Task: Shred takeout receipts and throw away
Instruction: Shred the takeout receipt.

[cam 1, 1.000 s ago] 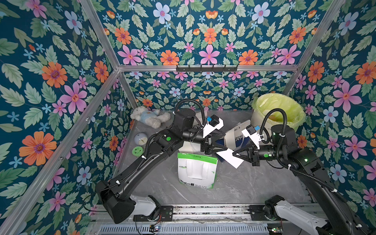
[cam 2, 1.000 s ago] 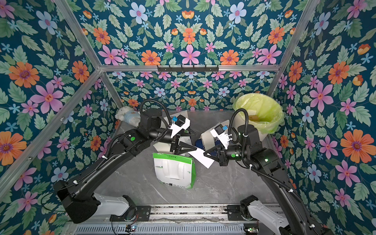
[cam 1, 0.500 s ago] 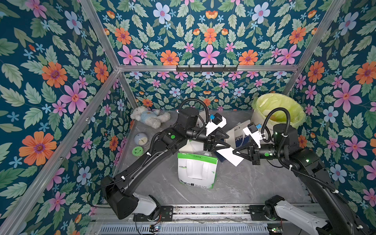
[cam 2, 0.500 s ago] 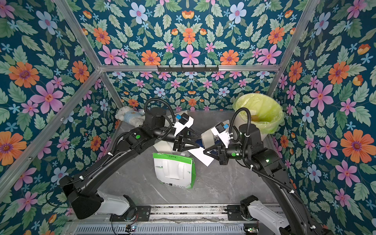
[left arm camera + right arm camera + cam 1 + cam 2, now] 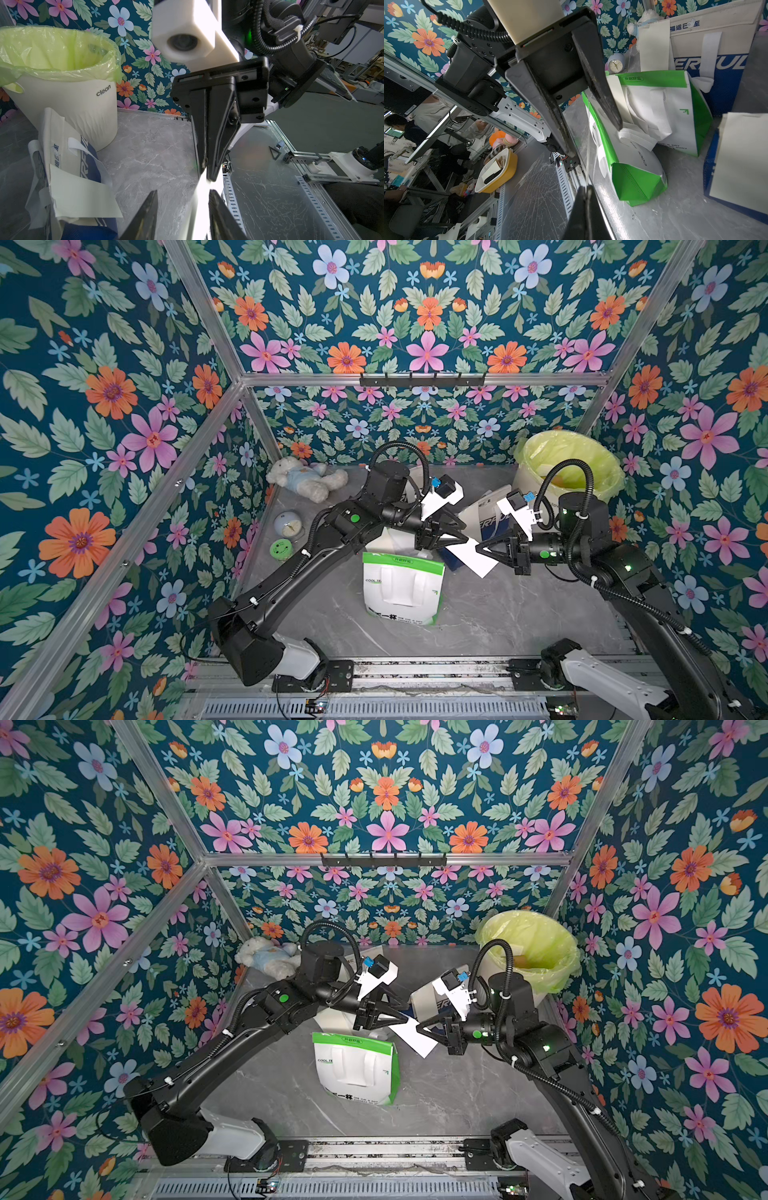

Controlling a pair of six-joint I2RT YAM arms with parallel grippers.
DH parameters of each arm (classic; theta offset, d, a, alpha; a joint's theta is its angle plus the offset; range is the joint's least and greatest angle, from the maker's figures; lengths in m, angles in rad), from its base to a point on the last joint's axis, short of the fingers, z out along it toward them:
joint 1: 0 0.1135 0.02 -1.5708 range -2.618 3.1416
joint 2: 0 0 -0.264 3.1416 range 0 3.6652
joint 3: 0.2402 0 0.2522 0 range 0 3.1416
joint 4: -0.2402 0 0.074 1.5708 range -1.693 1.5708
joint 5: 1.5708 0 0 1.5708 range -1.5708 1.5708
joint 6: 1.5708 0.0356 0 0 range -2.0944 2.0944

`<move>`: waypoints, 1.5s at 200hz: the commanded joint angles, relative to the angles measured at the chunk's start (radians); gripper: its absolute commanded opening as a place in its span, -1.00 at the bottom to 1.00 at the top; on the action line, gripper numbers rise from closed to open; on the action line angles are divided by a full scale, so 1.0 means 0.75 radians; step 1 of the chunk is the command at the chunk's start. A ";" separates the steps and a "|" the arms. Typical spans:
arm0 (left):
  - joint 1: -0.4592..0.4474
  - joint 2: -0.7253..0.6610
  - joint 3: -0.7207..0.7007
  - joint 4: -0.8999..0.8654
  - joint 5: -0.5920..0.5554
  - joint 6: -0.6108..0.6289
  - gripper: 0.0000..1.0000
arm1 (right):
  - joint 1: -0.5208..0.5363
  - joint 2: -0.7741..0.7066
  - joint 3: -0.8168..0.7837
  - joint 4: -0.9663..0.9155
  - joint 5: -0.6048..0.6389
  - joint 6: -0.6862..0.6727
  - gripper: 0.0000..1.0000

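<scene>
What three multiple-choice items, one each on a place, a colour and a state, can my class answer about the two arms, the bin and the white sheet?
1. Where on the table does the bin stand?
A. far corner, on the robot's right
B. near corner, on the robot's left
C. middle of the front edge

2. What colour is the bin's liner?
A. blue
B. yellow-green
C. black

3. How is the right pincer?
A. wide open, empty
B. shut on the white sheet
C. out of view

Answers:
1 A: both top views show it at the back, on the robot's right.
2 B: the plastic over its rim is yellow-green.
3 B: its jaws pinch the sheet's edge.
</scene>
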 commanded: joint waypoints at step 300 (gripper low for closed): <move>-0.061 -0.086 -0.165 0.432 -0.116 -0.201 -1.00 | 0.001 -0.020 -0.082 0.384 0.005 0.262 -0.78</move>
